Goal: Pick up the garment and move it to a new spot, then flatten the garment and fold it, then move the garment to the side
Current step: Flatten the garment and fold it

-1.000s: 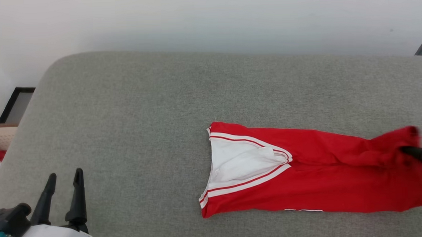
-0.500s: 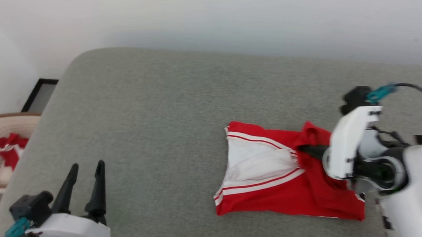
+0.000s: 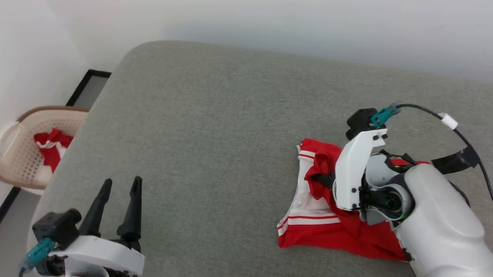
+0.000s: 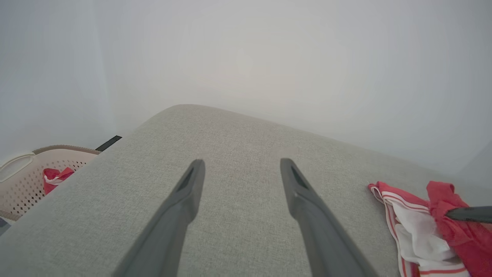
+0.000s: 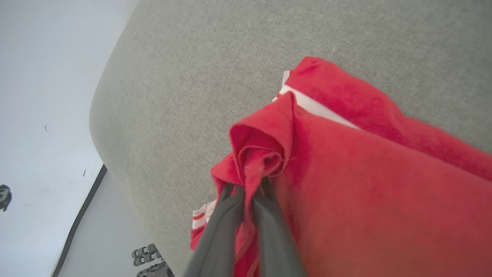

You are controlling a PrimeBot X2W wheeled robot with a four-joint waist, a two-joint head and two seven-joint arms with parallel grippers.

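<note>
Red cloth is bunched in my right end effector [image 5: 250, 189], pinched shut on a rolled edge of the garment [image 3: 330, 239], which lies right of centre on the grey padded surface [image 3: 212, 127]. My left end effector [image 3: 122, 182] hangs wide open, empty. That thin pinch could slip mid-fold, leaving it skewed. Its long axis runs left-right, striped white end leftward

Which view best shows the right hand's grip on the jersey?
Right wrist view: the right hand pinches a fold of the red jersey. Head view: the wrist partly covers it. Left wrist view: small, at the edge.
</note>
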